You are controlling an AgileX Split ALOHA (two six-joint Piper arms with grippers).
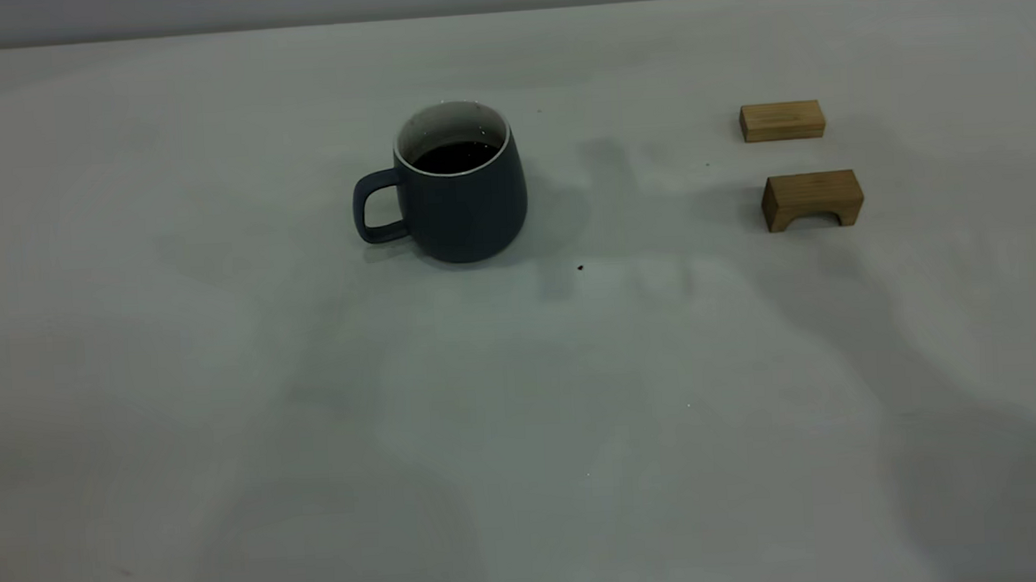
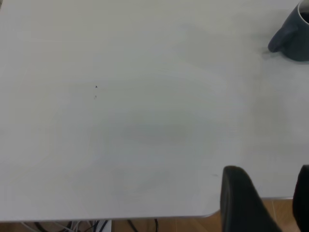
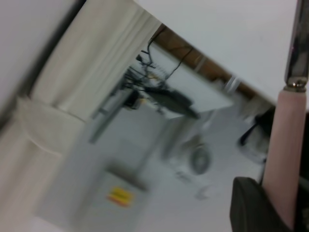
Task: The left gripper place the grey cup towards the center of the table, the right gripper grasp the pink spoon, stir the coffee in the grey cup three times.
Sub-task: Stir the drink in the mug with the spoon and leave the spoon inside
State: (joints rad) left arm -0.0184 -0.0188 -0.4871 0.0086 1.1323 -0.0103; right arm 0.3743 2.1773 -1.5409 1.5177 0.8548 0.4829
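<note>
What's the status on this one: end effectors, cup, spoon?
Left end effector open, back at table edge. Right end effector shut on pink spoon, off the table. Grey cup central, coffee inside. Nothing in the way.

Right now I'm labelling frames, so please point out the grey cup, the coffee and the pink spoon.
grey cup (image 1: pixel 469 209): exterior view, on its outer wall.
coffee (image 1: pixel 456 157): exterior view, on the dark surface.
pink spoon (image 3: pixel 286 145): right wrist view, on its pink handle.

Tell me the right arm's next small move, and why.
Probably swing the right gripper in over the grey cup. It already holds the pink spoon, yet neither arm shows in the exterior view, and the cup stands near the table's middle with coffee waiting unstirred.
</note>
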